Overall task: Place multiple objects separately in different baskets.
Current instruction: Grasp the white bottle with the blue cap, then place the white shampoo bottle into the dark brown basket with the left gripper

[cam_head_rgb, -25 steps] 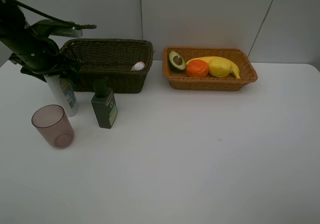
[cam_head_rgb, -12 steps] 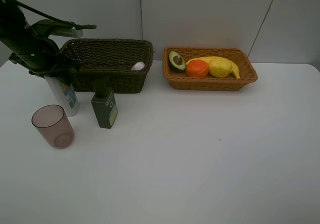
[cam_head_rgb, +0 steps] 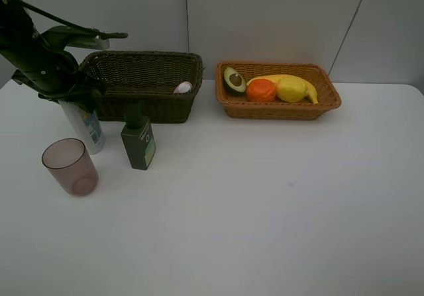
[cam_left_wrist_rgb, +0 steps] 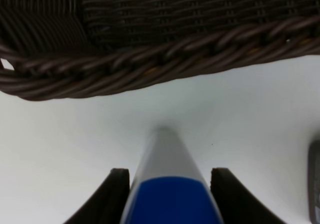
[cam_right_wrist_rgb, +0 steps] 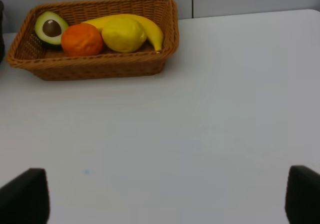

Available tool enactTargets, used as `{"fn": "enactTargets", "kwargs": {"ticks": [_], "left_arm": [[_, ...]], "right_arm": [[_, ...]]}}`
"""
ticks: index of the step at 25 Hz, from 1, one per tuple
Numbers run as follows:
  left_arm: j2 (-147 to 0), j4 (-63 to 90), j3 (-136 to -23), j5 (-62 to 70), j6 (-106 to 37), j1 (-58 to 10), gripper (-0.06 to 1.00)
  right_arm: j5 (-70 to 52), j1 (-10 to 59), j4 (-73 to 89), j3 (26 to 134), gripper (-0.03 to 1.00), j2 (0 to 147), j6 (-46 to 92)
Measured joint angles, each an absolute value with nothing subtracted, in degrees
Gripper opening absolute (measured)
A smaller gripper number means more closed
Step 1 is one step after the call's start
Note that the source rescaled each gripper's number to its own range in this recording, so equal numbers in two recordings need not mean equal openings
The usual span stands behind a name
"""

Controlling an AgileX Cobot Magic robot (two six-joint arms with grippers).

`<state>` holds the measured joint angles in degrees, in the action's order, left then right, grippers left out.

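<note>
At the left of the white desk [cam_head_rgb: 265, 210], upright just in front of the left end of the dark olive-brown basket [cam_head_rgb: 152, 107]: the white blue-capped bottle [cam_head_rgb: 85, 127], base down on the desk. Reached from above by the left gripper [cam_left_wrist_rgb: 170, 196], with the dark fingers [cam_left_wrist_rgb: 115, 196] drawn in narrow on either side of the blue cap, apparently pressed against it, though hard to confirm from so close a wrist view. Just to the bottle's right, also upright and near the basket's front wall: the dark green square bottle [cam_head_rgb: 138, 144]. Nearer the desk's front edge, apart from both bottles: the translucent mauve cup [cam_head_rgb: 69, 167], mouth up. Inside the dark basket, toward its right end, only a pale rounded part showing over the rim: the pink white-capped bottle [cam_head_rgb: 183, 87]. To the right, across a narrow strip of desk: the orange-tan basket [cam_head_rgb: 278, 109], holding all four fruits. From left to right there: the avocado half [cam_head_rgb: 234, 80] with cut face and pit showing, the orange [cam_head_rgb: 261, 90] next to it, the yellow lemon [cam_head_rgb: 290, 89] beside the orange, and the banana [cam_head_rgb: 310, 92] curving behind the lemon and round its right side. Right gripper [cam_right_wrist_rgb: 162, 189] seen only from its own wrist camera: fingers spread wide, holding nothing, over bare desk well in front of the fruit basket.
</note>
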<state>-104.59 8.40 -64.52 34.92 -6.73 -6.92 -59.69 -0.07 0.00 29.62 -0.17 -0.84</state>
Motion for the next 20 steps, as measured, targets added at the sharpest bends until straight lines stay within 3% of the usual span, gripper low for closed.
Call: {"fn": "enactTargets", "kwargs": {"ticks": [20], "left_arm": [[-97.13, 5.37, -64.51, 44.09, -6.37, -4.84, 0.42]], "right_arm": [[-59.69, -0.07, 0.00, 29.62, 1.00, -0.17, -0.84]]}}
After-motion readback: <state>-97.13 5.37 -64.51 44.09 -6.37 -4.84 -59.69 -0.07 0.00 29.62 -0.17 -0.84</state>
